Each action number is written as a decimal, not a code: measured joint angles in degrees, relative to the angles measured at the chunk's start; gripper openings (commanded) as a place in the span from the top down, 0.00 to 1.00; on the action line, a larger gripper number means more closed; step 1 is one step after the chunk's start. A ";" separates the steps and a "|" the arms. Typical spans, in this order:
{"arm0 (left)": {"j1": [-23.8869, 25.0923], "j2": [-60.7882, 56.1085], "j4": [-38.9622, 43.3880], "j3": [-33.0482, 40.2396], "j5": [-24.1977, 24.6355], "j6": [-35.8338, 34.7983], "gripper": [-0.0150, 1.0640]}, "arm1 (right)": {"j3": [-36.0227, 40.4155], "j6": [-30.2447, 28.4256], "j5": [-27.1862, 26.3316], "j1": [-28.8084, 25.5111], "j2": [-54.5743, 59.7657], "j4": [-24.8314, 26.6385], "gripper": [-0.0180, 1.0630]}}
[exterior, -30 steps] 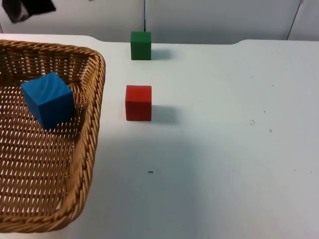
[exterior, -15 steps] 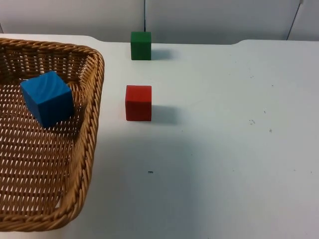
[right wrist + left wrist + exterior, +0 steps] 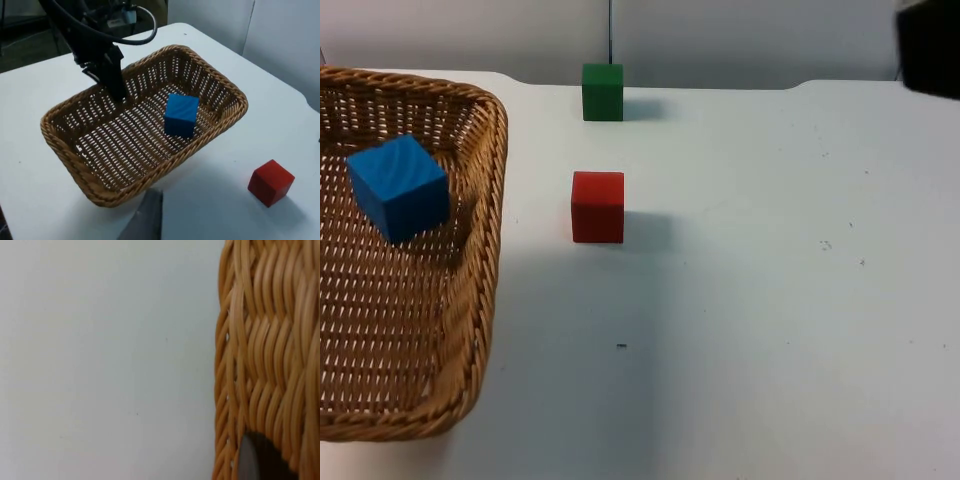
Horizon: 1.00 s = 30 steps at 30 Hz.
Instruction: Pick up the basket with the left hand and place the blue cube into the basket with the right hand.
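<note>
White desk (image 3: pixel 770 300) is beneath the lifted wicker basket (image 3: pixel 480 300), its rim being clamped by the left end effector (image 3: pixel 116 90) to receive the blue cube (image 3: pixel 398 188) lying inside, while the right end effector (image 3: pixel 145 220) is hovering nearby, opening unclear.

A cube (image 3: pixel 397 187) sits inside the basket (image 3: pixel 485 250) gripped by the left pincer (image 3: pixel 116 92); two more blocks (image 3: pixel 597 206) (image 3: pixel 602 91) stand on the worktop (image 3: pixel 770 300) beyond it.

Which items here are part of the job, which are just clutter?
Job:
- basket, gripped at its rim by the left end effector
- blue cube, lying inside the basket

Lying about:
- red cube on the table
- green cube near the partition wall
</note>
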 measured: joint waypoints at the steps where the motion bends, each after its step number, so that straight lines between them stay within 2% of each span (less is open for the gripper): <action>1: 0.00 0.59 -0.13 0.00 -0.53 0.45 0.99 | 0.65 0.00 -0.10 0.00 -1.84 0.00 0.18; 11: 0.00 11.35 -0.24 -3.61 -1.74 2.67 0.99 | 1.75 0.00 0.81 0.10 -10.02 0.00 0.18; 17: 0.00 18.30 -1.11 -6.74 -1.97 2.81 0.99 | 1.80 0.00 3.37 0.10 -10.14 0.00 0.18; 25: 0.00 20.81 -2.17 -6.96 -2.30 5.97 0.99 | 1.80 0.00 3.79 0.10 -10.14 0.00 0.18; 28: 0.00 20.81 -2.30 -6.96 -2.30 6.38 0.95 | 1.80 0.00 3.79 0.10 -10.14 0.00 0.18; 30: 0.00 20.81 -2.30 -6.96 -2.30 6.89 0.85 | 1.80 0.00 3.79 0.10 -10.14 0.00 0.18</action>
